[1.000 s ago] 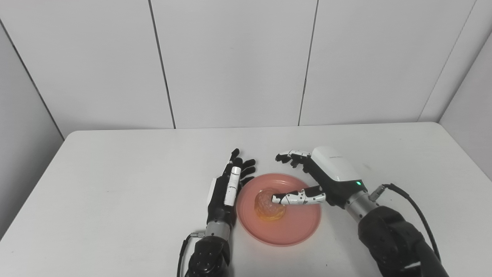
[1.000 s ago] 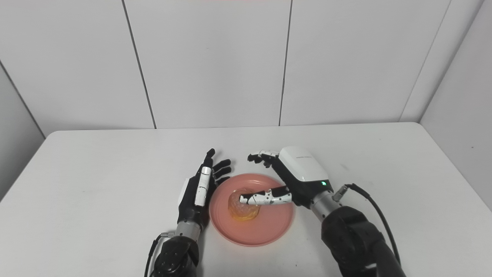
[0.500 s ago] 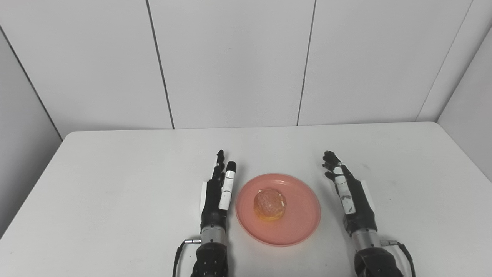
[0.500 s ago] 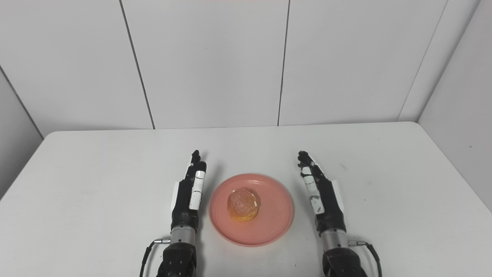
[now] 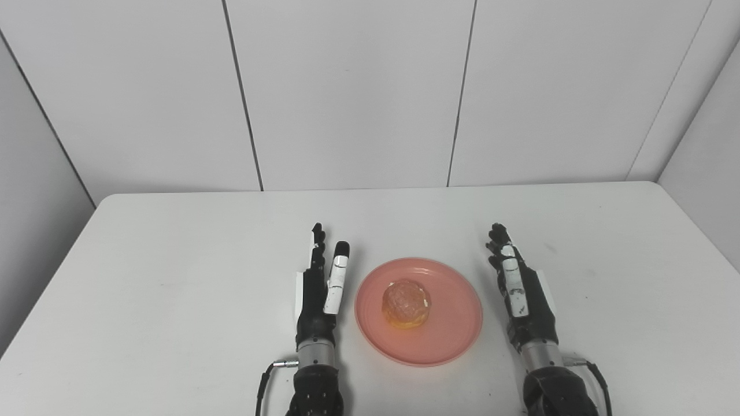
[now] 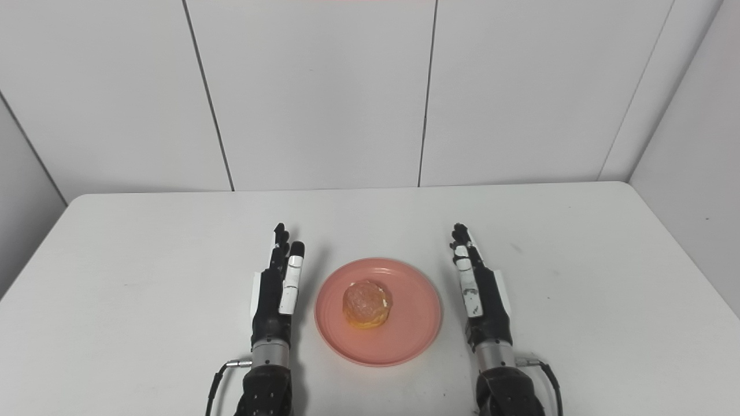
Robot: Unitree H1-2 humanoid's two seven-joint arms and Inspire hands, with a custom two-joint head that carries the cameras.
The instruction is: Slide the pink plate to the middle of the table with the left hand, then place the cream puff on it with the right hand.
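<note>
The pink plate (image 5: 418,312) lies flat on the white table (image 5: 173,277), about midway between the left and right edges and closer to the near edge than to the far one. The cream puff (image 5: 406,304) sits on the plate, a little toward its left side, golden brown with a rough top and a pale seam at its side.

The left hand (image 5: 318,294) stands just beside the plate's left rim without touching it, turned on edge with its fingers straight and pointing toward the far edge. It holds nothing; the fingers lie close together and the thumb runs alongside them. The right hand (image 5: 523,294) stands on the other side of the plate, a little apart from the right rim, in the same edge-on pose with straight fingers pointing to the far edge. It too is empty, its fingers extended and close together. Both forearms enter over the near edge, each with a thin cable (image 6: 219,375) at the wrist.
</note>
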